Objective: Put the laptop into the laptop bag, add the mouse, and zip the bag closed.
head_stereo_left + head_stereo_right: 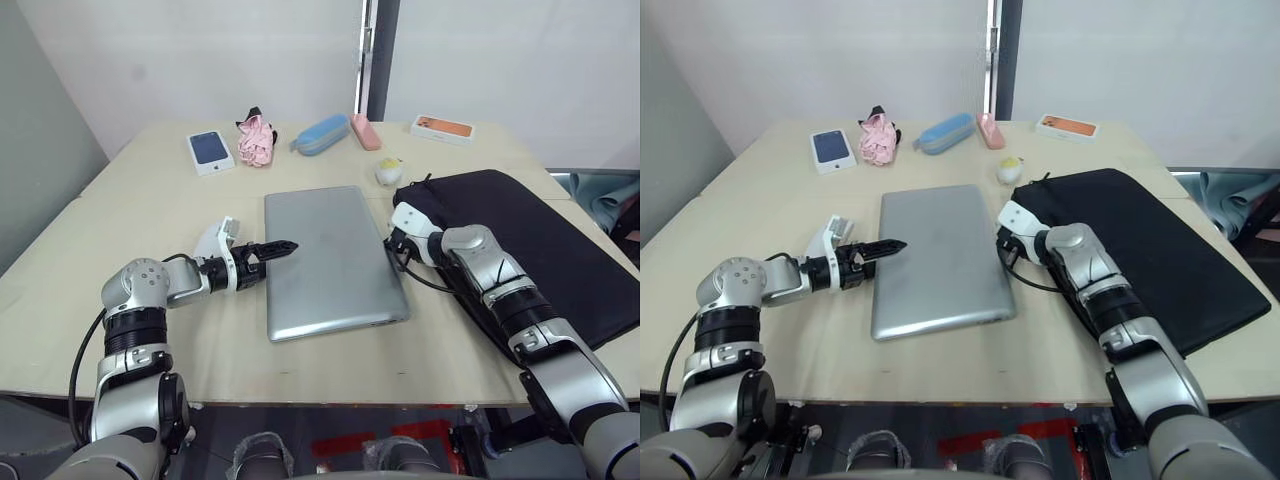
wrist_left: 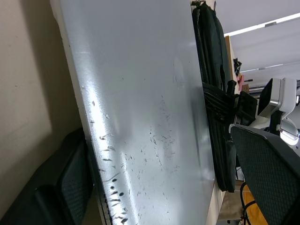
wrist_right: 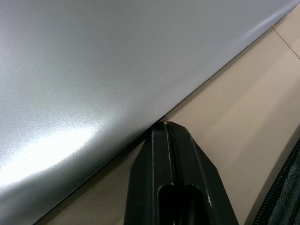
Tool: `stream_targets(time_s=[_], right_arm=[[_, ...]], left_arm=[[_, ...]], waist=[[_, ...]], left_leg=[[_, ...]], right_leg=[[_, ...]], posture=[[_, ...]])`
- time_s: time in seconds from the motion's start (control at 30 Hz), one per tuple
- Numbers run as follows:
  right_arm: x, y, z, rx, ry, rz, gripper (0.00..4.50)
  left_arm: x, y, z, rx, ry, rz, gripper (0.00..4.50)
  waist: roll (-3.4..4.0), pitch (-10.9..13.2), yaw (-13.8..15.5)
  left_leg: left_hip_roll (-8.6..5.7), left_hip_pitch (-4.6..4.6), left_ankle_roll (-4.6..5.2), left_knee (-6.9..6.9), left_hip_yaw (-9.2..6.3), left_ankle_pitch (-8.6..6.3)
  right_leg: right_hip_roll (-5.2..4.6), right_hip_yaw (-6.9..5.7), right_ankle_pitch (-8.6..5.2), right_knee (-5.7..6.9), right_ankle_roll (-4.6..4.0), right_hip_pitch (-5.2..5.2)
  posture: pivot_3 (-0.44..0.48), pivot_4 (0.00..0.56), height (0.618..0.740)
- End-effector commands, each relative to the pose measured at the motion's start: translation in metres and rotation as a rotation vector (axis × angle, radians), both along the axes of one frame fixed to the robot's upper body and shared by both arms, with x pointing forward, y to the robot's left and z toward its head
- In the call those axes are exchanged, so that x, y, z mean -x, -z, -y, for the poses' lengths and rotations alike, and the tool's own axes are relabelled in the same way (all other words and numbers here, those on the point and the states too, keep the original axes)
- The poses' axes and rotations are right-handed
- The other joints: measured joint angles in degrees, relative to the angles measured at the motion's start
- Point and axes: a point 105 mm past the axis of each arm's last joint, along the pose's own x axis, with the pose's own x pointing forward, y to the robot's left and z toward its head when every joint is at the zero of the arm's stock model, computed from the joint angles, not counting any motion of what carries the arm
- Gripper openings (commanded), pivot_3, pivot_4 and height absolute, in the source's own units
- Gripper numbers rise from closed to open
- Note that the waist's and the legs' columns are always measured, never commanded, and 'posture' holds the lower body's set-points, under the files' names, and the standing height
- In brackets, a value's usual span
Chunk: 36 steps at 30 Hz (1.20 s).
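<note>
Laptop [image 1: 330, 262] lies flat and closed on the beige table [image 1: 140, 210], lid up, roughly centred. Laptop bag [image 1: 545, 250] lies flat just to its right, near edge close beside the laptop's right side.

Left gripper [image 1: 282, 247] sits at the laptop's left edge, fingers reaching over the lid; in the left wrist view one finger [image 2: 70, 183] lies on the table side of the edge, the other over the lid, jaws parted around the edge.

Right gripper [image 3: 169, 133] has its fingers pressed together, tip touching the laptop's right edge at table level.

A small white and yellow object [image 1: 388, 172] rests near the bag's far corner.
</note>
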Motion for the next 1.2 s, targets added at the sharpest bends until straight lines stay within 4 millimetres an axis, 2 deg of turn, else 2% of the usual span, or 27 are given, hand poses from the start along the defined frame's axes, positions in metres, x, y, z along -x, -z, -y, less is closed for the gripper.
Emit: stream_targets(time_s=[0.03, 0.23, 0.33, 0.37, 0.53, 0.6, 0.67, 0.7, 0.8, 0.9, 1.03, 1.1, 1.17, 1.2], right_arm=[[0.007, 0.001, -0.021, -0.008, -0.096, -0.01, 0.0], [0.005, 0.001, -0.018, -0.002, -0.088, -0.005, 0.0], [0.005, 0.001, -0.018, 0.0, -0.088, -0.003, 0.0], [0.005, 0.0, -0.018, -0.002, -0.088, -0.002, 0.0], [0.004, -0.009, -0.016, -0.017, -0.078, 0.022, 0.0], [0.003, -0.02, -0.015, -0.041, -0.081, 0.044, 0.0], [0.004, -0.037, -0.016, -0.089, -0.087, 0.073, 0.0], [0.006, -0.056, -0.016, -0.149, -0.093, 0.095, 0.0], [0.013, -0.095, -0.013, -0.276, -0.096, 0.137, 0.0], [0.025, -0.121, -0.003, -0.337, -0.094, 0.16, 0.0], [0.049, -0.151, 0.029, -0.386, -0.048, 0.181, 0.0], [0.07, -0.166, 0.068, -0.397, 0.05, 0.191, 0.0], [0.095, -0.169, 0.094, -0.382, 0.117, 0.168, 0.51], [0.103, -0.168, 0.099, -0.367, 0.129, 0.159, 0.81]], left_arm=[[0.005, -0.002, 0.017, 0.037, 0.077, -0.027, 3.68], [0.003, -0.011, 0.018, 0.038, 0.097, -0.004, 1.51], [0.005, -0.017, 0.021, 0.051, 0.121, 0.012, 0.57], [0.005, -0.02, 0.022, 0.055, 0.132, 0.019, 0.39], [0.009, -0.029, 0.023, 0.055, 0.164, 0.045, 0.35], [0.009, -0.033, 0.021, 0.049, 0.166, 0.056, 0.34], [0.009, -0.041, 0.018, 0.046, 0.167, 0.074, 0.34], [0.009, -0.047, 0.015, 0.044, 0.168, 0.089, 0.34], [0.009, -0.062, 0.007, 0.043, 0.17, 0.122, 0.33], [0.011, -0.074, 0.001, 0.041, 0.176, 0.16, 0.32], [0.01, -0.086, -0.004, 0.048, 0.17, 0.194, 0.31], [0.012, -0.086, -0.003, 0.035, 0.168, 0.208, 0.31], [0.012, -0.086, -0.003, 0.025, 0.162, 0.213, 0.3], [0.012, -0.086, -0.004, 0.024, 0.158, 0.214, 0.3]], waist=[[0.0, 0.0, -0.1], [0.0, 0.0, -0.5], [0.0, 0.0, -0.4], [0.0, 0.0, -0.4], [0.0, 0.0, -0.4], [0.01, 0.0, -0.4], [0.02, 0.1, -0.4], [0.02, 0.2, -0.4], [0.03, 0.5, -0.5], [0.03, 0.6, -0.2], [0.02, 0.6, 0.8], [0.02, 0.7, 1.7], [0.05, 0.7, 2.8], [0.04, 0.7, 3.0]], left_leg=[[0.0, 0.0, 0.0, -0.02, 0.0, 0.0], [0.03, -0.04, 0.0, -0.12, 0.0, 0.0], [0.02, -0.03, -0.01, -0.09, -0.01, 0.0], [-0.01, 0.03, 0.01, -0.09, -0.01, -0.01], [0.01, 0.02, 0.01, -0.13, -0.02, -0.01], [0.01, -0.02, 0.01, -0.17, -0.02, -0.01], [0.01, -0.04, 0.0, -0.19, -0.04, 0.01], [0.02, -0.1, 0.02, -0.19, -0.04, 0.03], [0.02, -0.17, 0.27, -0.25, -0.02, 0.23], [0.03, -0.12, 0.37, -0.43, -0.02, 0.3], [0.03, -0.18, 0.3, -0.53, -0.02, 0.33], [0.02, -0.18, 0.29, -0.56, -0.02, 0.33], [-0.01, -0.24, 0.28, -0.64, -0.06, 0.32], [-0.02, -0.25, 0.29, -0.65, -0.06, 0.32]], right_leg=[[0.0, 0.0, 0.0, -0.01, 0.0, 0.0], [0.04, -0.03, 0.0, -0.08, 0.0, -0.05], [0.03, -0.04, 0.01, -0.12, -0.01, 0.0], [-0.01, -0.02, 0.01, -0.11, -0.01, 0.04], [0.01, -0.05, 0.01, -0.14, -0.01, 0.04], [0.01, -0.07, 0.01, -0.22, -0.01, 0.04], [0.02, -0.09, 0.01, -0.26, -0.01, -0.02], [0.03, -0.08, 0.02, -0.26, 0.0, -0.1], [0.07, -0.05, 0.03, -0.25, 0.02, -0.2], [0.08, -0.08, 0.02, -0.3, 0.01, -0.21], [0.09, -0.1, 0.04, -0.52, 0.03, -0.19], [0.1, -0.1, 0.04, -0.58, 0.04, -0.18], [0.09, -0.16, 0.06, -0.69, 0.07, -0.16], [0.09, -0.16, 0.14, -0.73, 0.22, -0.15]], posture=[[0.0, 0.15, 0.74], [0.0, 0.15, 0.74], [0.0, 0.15, 0.74], [0.0, 0.15, 0.74], [0.0, 0.15, 0.74], [0.0, 0.15, 0.74], [0.0, 0.15, 0.74], [0.0, 0.15, 0.74], [0.0, 0.15, 0.74], [0.0, 0.15, 0.74], [0.0, 0.15, 0.74], [0.0, 0.15, 0.74], [0.0, 0.15, 0.74], [0.0, 0.15, 0.74]])
